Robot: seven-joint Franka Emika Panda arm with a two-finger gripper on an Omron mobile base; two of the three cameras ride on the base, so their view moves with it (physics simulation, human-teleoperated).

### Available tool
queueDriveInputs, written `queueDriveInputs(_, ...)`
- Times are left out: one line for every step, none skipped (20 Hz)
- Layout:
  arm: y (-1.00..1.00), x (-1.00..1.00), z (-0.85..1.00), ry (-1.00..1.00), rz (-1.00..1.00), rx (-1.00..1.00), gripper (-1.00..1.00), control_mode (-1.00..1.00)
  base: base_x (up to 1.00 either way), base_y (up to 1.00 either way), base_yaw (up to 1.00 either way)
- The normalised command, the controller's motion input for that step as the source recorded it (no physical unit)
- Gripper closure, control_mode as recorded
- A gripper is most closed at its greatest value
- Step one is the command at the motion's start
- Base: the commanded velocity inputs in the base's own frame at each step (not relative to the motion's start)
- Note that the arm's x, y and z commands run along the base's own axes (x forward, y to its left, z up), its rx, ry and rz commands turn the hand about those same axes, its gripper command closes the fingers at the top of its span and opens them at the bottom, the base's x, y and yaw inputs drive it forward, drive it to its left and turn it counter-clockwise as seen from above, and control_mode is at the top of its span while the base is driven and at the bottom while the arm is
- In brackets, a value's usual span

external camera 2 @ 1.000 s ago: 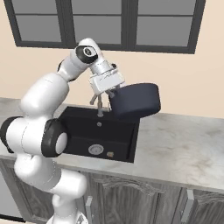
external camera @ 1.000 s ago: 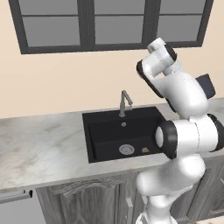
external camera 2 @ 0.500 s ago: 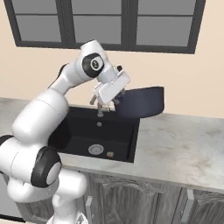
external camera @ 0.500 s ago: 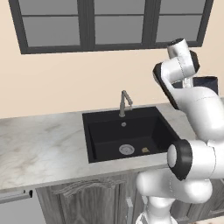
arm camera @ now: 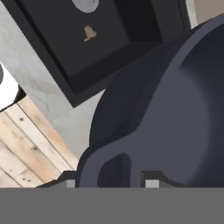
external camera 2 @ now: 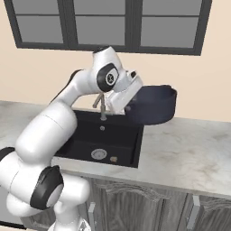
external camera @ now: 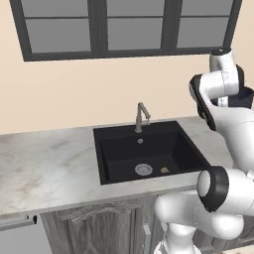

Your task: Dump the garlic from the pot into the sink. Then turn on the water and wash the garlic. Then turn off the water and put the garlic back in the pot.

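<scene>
1. Left base view: garlic (external camera: 164, 170) lies on the floor of the sink (external camera: 119, 155), a small pale tan lump just right of the round steel drain (external camera: 143, 169) and apart from it. The slim grey faucet (external camera: 141, 116) stands at the back rim of the basin. Marble counter (external camera: 44, 168) runs to the left of the sink. The white arm rises at the right, and a sliver of the dark navy pot (external camera: 245, 97) shows behind its upper joint, up in the air at the right edge, well away from the basin.

2. Right base view: the gripper (external camera 2: 128, 107) holds the pot (external camera 2: 153, 106) in the air, over the counter (external camera 2: 189, 153) just right of the sink (external camera 2: 81, 135) and beside the faucet (external camera 2: 102, 104). The pot tilts slightly and does not touch the counter. Down in the basin the garlic (external camera 2: 113, 159) rests just right of the drain (external camera 2: 99, 154), well below the pot.

3. Hand view: the pot (arm camera: 175, 113) looms close, its side handle at the bottom where the fingertips (arm camera: 151, 183) meet it; the pincer is clamped on that handle. Beyond the pot's rim lie the black sink (arm camera: 57, 39), the garlic (arm camera: 89, 33) on its floor near the drain (arm camera: 85, 4), then the counter edge and pale wooden floor (arm camera: 30, 140) below.
</scene>
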Motion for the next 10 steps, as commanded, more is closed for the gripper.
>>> queueDriveInputs(-0.39,0.00,-0.14,-0.03,0.00,0.11,1.00,-1.00,0.00,0.00,0.00)
queueDriveInputs(-0.41,0.00,-0.21,0.00,0.00,0.12,1.00,-1.00,0.00,0.00,0.00)
queueDriveInputs(-0.50,0.00,-0.22,0.00,0.00,0.15,1.00,-1.00,0.00,0.00,0.00)
queueDriveInputs(-0.48,0.00,-0.23,0.00,0.00,0.16,1.00,-1.00,0.00,0.00,0.00)
queueDriveInputs(-0.49,0.00,-0.29,0.00,0.00,0.21,1.00,-1.00,0.00,0.00,0.00)
queueDriveInputs(-0.42,0.07,-0.34,0.03,0.00,0.21,1.00,-1.00,0.00,0.00,0.00)
queueDriveInputs(-0.41,0.13,-0.37,0.02,0.00,0.21,1.00,-1.00,0.00,0.00,0.00)
queueDriveInputs(-0.42,0.11,-0.35,0.00,0.00,0.20,1.00,-1.00,0.00,0.00,0.00)
queueDriveInputs(-0.40,0.12,-0.33,0.00,0.00,0.18,1.00,-1.00,0.00,0.00,0.00)
queueDriveInputs(-0.39,0.09,-0.35,0.00,0.00,0.17,1.00,-1.00,0.00,0.00,0.00)
